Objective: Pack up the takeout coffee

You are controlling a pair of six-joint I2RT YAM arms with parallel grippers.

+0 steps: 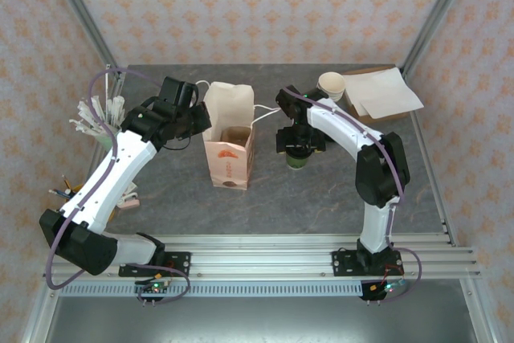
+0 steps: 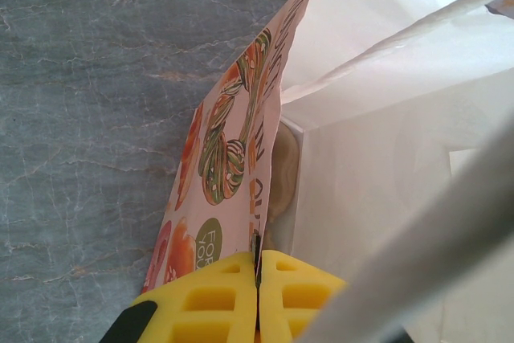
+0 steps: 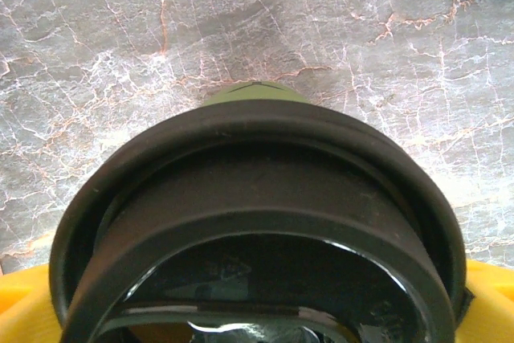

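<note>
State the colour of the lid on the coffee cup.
Black lid, on a green cup; clearest in the right wrist view.

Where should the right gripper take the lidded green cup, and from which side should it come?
Grip the green cup on its paper wall just under the black lid, coming from above with the right gripper. The cup stands upright on the table, and the lid's overhanging rim would probably stop it slipping through.

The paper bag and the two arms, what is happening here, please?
The left tool is shut on the rim of the printed paper bag, which stands on the table with its mouth open. The right tool sits around the lidded green cup, its black lid on; the cup is beside the bag, not yet packed.
</note>
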